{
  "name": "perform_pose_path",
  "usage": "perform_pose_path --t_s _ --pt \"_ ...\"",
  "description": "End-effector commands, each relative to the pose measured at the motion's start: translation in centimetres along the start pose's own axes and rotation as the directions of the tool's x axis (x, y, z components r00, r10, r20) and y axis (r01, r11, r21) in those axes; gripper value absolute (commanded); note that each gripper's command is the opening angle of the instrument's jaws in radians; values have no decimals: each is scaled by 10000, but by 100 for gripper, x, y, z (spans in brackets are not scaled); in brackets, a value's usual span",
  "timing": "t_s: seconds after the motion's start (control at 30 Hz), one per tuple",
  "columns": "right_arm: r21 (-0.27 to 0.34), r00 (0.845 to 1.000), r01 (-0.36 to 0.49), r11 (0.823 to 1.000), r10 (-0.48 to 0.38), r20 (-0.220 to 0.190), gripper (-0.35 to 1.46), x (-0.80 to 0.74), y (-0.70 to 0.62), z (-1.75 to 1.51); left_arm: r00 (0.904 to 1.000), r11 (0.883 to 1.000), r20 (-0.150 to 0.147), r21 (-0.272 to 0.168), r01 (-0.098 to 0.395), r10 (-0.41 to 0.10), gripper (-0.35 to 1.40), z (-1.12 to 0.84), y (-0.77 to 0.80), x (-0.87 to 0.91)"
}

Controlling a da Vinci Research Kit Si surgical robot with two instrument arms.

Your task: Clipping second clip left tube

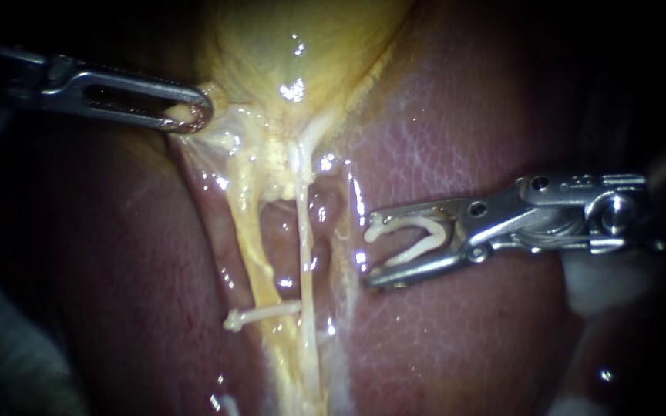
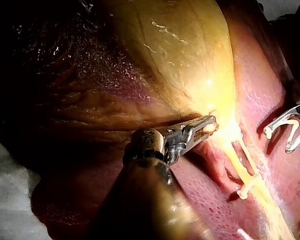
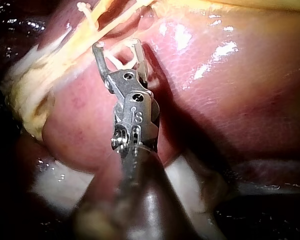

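My right instrument [image 1: 369,253], its steel jaws standing wide apart, carries a white V-shaped plastic clip [image 1: 406,237] seated between them. The clip's legs are spread and enclose nothing, and it hovers over the mottled red liver [image 1: 464,115], clear of both tubes. My left instrument [image 1: 190,115], with long slotted jaws, is closed on a fold of pale yellow tissue [image 1: 221,137] below the yellow gallbladder [image 1: 294,46]. The left tube [image 1: 250,246], a yellowish fatty cord, bears one closed white clip [image 1: 260,314] low down. The thin whitish right tube [image 1: 303,231] lies between it and the loaded jaws. Step in hand, as I judge: the approach. Next, the open clip must pass the right tube, straddle the left tube alone above the seated clip, then close
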Motion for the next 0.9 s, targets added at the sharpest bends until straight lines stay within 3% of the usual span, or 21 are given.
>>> perform_pose_path --t_s 0.03,0.43,0.9 --pt "0 10000 -1 10000 1 1 50 0 0 0 10000 10000 0 0 1 -1 -35 0 0 0" --pt "160 10000 -18 9999 19 -55 50 3 -4 -1 10000 10000 0 0 0 0 -35 0 0 0" --pt "660 9994 -144 9977 164 -292 50 22 -26 33 10000 10000 0 0 0 0 -35 0 0 0"
